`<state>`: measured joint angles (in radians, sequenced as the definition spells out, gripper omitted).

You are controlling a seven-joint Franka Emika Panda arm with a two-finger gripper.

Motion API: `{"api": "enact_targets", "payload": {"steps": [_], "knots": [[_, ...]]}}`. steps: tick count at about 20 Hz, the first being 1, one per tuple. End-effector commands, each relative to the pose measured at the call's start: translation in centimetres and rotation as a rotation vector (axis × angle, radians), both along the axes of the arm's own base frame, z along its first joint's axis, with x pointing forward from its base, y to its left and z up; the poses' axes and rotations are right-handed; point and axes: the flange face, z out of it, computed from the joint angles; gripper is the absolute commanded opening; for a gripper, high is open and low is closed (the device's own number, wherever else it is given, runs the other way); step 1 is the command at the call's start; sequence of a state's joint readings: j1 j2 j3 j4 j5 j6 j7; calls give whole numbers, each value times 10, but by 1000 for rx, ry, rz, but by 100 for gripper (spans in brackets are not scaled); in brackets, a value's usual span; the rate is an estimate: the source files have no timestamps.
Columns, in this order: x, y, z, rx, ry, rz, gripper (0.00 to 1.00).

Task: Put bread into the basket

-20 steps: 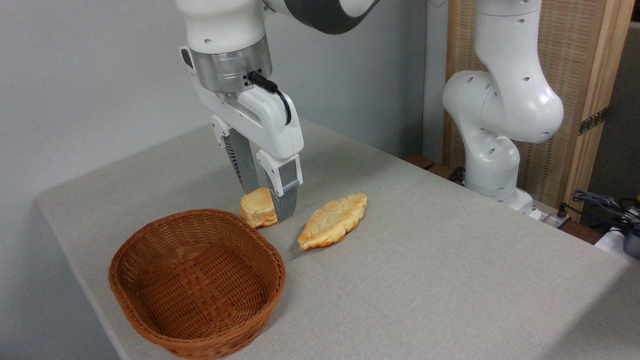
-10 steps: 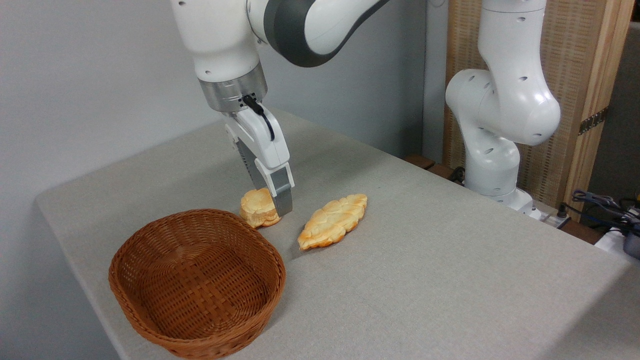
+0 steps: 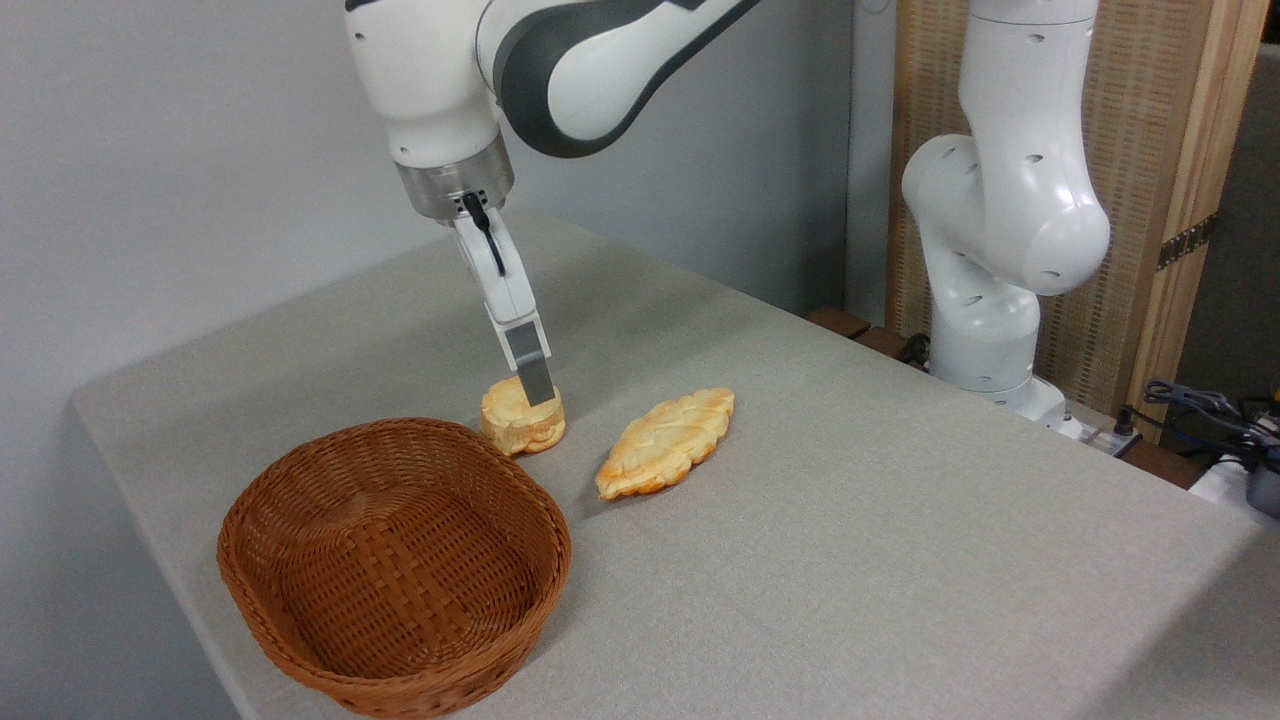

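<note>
Currently the gripper (image 3: 538,392) hangs low over the table (image 3: 900,520), seen edge-on, so only one grey finger (image 3: 532,365) shows clearly. Its tip overlaps the top of the bread (image 3: 520,420), on the bun's right half. Cannot tell whether the jaws are spread or pressed together, but they are not pinching the bun; the second finger is hidden behind the first.

Bread: sits flat on the table, directly below the gripper, just behind the far rim of the basket (image 3: 395,565) and very close to it; contact with the rim not resolvable. It is outside the basket.

Basket: oval, woven, reddish-brown, nearer the camera than the bread, nothing inside.

Braided pastry (image 3: 665,443): lies flat on the table to the right of the bread, apart from it, long axis running diagonally, also right of the gripper.

Arm base (image 3: 1000,330) stands behind the table's right edge, well apart from the bread.
</note>
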<state>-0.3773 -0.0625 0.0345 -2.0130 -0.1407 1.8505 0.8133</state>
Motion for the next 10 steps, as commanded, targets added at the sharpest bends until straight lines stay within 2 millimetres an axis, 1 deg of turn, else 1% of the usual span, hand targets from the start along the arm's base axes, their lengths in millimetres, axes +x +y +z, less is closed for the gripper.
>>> {"api": "enact_targets", "payload": {"steps": [1, 3, 10], "knots": [[-2, -5, -20, -17, -18, 12, 100], [0, -10, -32, -9, -21, 8, 100], [1, -13, -45, 4, -1, -1, 100]]}}
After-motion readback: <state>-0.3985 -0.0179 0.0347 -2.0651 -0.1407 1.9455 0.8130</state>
